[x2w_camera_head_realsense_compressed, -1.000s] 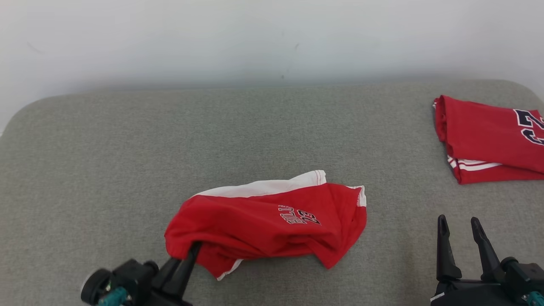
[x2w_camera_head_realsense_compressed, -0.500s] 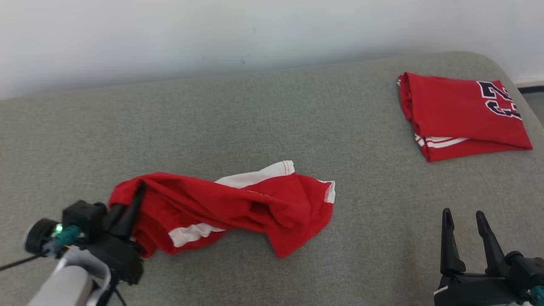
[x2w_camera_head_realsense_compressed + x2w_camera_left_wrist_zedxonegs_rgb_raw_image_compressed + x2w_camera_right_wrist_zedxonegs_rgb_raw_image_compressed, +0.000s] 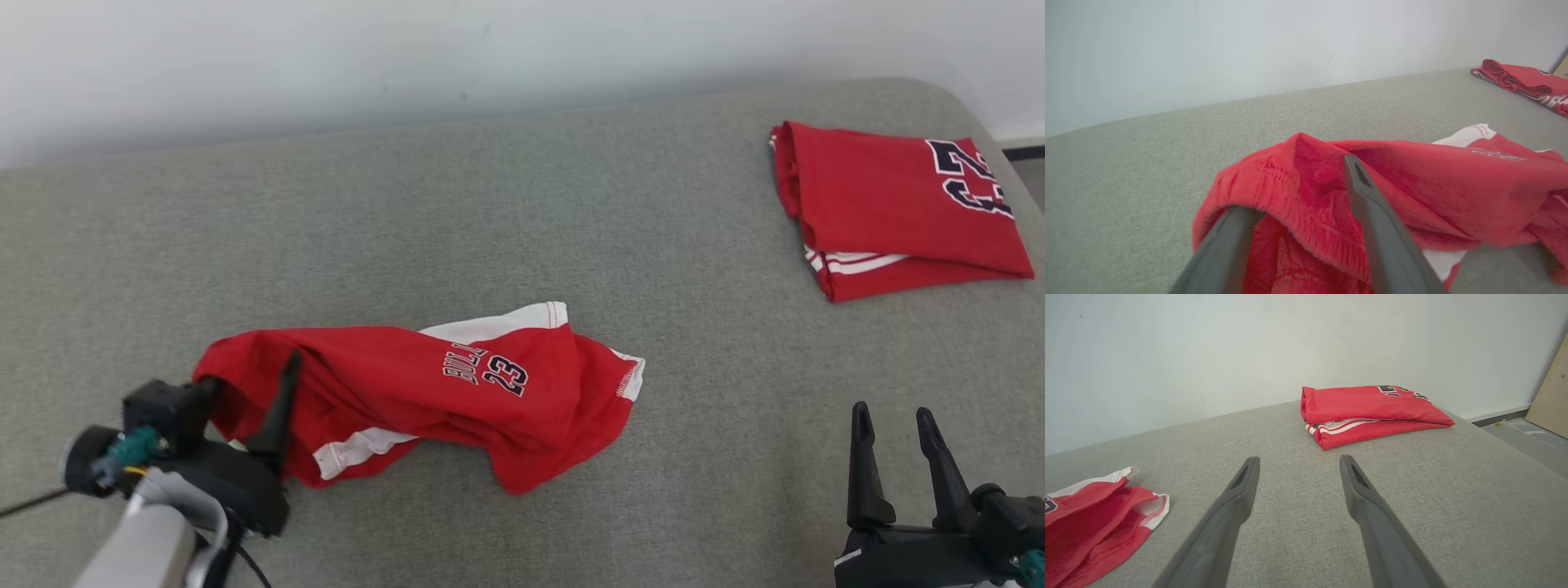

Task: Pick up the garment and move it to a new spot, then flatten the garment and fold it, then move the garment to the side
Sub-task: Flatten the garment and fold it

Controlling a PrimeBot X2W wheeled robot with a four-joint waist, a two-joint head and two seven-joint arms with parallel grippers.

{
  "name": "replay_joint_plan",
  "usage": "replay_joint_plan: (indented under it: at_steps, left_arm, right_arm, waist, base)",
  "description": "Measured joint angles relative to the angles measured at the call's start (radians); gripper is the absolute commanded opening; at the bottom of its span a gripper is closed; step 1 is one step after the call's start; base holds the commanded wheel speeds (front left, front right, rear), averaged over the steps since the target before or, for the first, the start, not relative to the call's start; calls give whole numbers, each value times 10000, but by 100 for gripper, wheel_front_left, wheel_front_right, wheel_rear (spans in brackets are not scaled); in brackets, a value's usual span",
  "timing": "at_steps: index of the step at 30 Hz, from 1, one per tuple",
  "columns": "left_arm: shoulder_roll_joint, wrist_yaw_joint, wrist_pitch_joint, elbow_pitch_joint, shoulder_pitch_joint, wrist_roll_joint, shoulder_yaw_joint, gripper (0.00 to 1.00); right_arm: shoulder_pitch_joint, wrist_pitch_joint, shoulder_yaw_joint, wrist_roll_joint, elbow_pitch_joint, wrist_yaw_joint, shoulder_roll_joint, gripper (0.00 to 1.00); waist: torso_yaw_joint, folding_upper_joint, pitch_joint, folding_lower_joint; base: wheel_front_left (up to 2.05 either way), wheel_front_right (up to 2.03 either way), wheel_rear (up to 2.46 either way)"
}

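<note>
L hand point(image 3: 253, 382) low, fingers point(image 3: 280, 404) apart astride garment point(image 3: 457, 384) edge

Folded red jersey point(image 3: 890, 204) on grey cushion point(image 3: 490, 204); white wall point(image 3: 326, 49) behind.

A grey cloth-covered bed point(image 3: 571, 204) with rounded far corners is seen, its weave plain and unmarked. Red shorts point(image 3: 424, 392) with white trim and a dark "23" print are laid crumpled on it near the front edge, left of the middle, a white-hemmed leg opening being turned toward the right edge. A folded garment point(image 3: 882, 196), also red, with white stripes at its near fold and a dark number on top, is laid flat by the far right corner, well apart from the shorts.
</note>
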Motion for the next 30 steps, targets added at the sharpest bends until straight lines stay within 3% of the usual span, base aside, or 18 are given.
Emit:
replay_joint_plan:
  at_steps: [15,22,30]
  left_arm:
    - [-1425,2,0,-1893,2768,476,677,100]
    - [-1569,4,0,-2184,3292,853,600,100]
    - [-1528,4,0,-1818,3285,1028,493,100]
  right_arm:
    - [175,0,61,82,226,0,4,100]
    - [176,25,201,82,236,0,4,100]
    - [225,107,203,75,105,0,2,100]
  waist:
    - [1133,0,-652,-2]
    - [1388,0,-922,-3]
    - [968,-1,-885,-2]
  base:
    - [0,0,0]
    - [0,0,0]
    - [0,0,0]
